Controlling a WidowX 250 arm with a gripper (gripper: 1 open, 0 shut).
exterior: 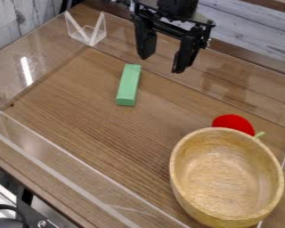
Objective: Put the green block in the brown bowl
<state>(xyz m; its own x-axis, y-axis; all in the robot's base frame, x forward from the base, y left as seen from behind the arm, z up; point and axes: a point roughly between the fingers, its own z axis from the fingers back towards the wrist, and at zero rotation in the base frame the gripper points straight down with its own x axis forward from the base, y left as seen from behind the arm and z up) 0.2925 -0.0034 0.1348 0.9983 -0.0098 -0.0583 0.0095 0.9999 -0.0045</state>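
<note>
Your claw is hovering at the top center of the frame, its fingers standing wide apart and gripping nothing. Below and left of it, the light-green block is lying on the wooden table. The tan wooden bowl is sitting lower right, the red object just above its rim.

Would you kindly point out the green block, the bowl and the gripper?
Green block (128, 85): camera view, middle of its top face.
Bowl (181, 175): camera view, left rim.
Gripper (166, 52): camera view, midway between its fingertips.
</note>
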